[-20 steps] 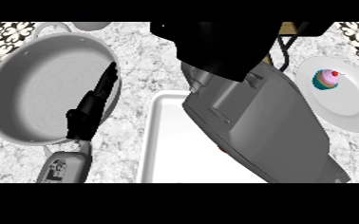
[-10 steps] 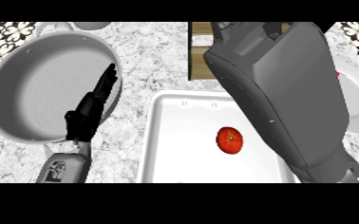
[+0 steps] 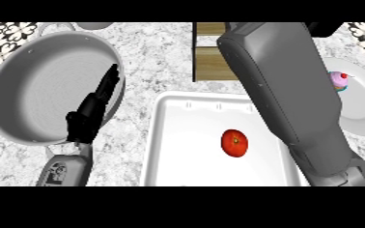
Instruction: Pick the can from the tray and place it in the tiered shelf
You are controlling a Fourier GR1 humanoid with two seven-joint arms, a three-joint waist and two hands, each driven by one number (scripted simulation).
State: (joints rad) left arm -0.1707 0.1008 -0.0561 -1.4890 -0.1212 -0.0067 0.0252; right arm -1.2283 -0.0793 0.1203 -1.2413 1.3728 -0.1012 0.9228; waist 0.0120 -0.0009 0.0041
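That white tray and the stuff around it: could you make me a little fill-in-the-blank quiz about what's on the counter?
1. The only thing lying in the white tray is a red ____.
2. The left hand rests over the rim of the grey ____.
3. The cupcake with pink frosting sits on a white ____.

Missing words: tomato; pan; plate

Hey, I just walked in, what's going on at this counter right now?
The robot's right forearm stretches over the white tray toward the wooden shelf at the back; its hand is out of sight. No can shows in the tray, only a tomato. The left hand rests open against the rim of a big grey pan. A cupcake sits on a plate at the right.
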